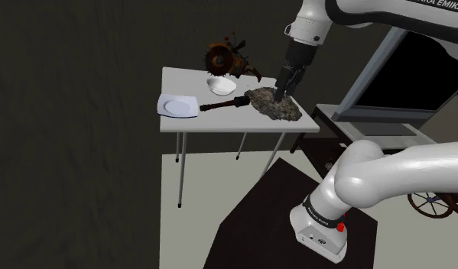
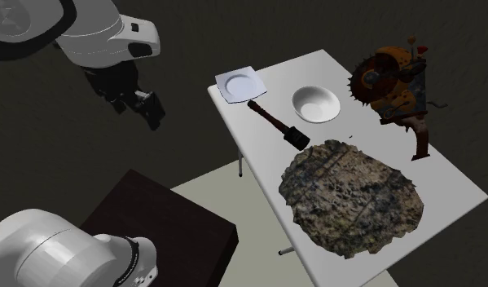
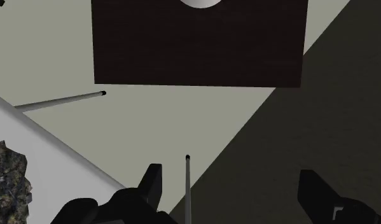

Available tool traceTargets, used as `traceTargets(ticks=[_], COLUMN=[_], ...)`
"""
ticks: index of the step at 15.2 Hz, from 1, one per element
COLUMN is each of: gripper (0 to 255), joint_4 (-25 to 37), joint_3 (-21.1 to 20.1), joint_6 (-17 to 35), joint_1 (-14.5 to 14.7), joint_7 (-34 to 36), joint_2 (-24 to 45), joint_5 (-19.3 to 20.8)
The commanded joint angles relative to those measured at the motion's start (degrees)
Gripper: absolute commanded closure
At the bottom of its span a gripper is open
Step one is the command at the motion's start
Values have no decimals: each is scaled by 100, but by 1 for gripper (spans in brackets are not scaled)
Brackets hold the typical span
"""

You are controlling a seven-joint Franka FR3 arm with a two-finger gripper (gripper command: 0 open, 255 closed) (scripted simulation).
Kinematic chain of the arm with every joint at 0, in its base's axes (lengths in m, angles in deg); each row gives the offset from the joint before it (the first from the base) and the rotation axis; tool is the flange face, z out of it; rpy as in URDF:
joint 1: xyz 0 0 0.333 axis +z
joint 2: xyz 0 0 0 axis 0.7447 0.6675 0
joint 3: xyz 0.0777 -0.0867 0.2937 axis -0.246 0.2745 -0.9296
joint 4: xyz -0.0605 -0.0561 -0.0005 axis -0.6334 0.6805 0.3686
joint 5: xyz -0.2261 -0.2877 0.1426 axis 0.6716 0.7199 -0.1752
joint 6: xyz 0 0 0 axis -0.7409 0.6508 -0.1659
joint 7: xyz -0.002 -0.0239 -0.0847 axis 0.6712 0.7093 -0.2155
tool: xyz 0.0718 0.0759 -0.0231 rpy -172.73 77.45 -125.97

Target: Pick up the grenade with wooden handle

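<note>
The stick grenade (image 1: pixel 223 103) lies flat on the white table (image 1: pixel 181 76), between a square plate and a rough rock slab. It has a brownish handle and a dark head (image 2: pixel 295 134) that points toward the slab. In the second exterior view my black gripper (image 2: pixel 140 110) hangs off the table's near long edge, over the floor and well apart from the grenade (image 2: pixel 270 120). In the shoulder view the gripper (image 1: pixel 287 88) overlaps the slab. My gripper (image 3: pixel 236 191) is open, with nothing between the fingers, and looks down on floor and a table leg.
On the table stand a white plate (image 2: pixel 239 83), a white bowl (image 2: pixel 315 103), a rusty machine (image 2: pixel 393 77) and the mottled rock slab (image 2: pixel 352 196). The dark-topped stand (image 2: pixel 152 220) sits below the gripper. A spoked wheel (image 1: pixel 433 205) is at the shoulder view's lower right.
</note>
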Motion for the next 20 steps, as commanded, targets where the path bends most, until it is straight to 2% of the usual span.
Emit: traceTargets(ticks=[1,11,16,20], gripper=[0,0,0,0], joint_4=[0,-16,310,717], joint_3=[0,1126,1611,1928], joint_6=[0,1247,1900,2380], joint_1=[0,162,289,393], joint_7=[0,-2408,-3569,-4506], joint_2=[0,1289,2238,3098], joint_5=[0,905,1093,1065])
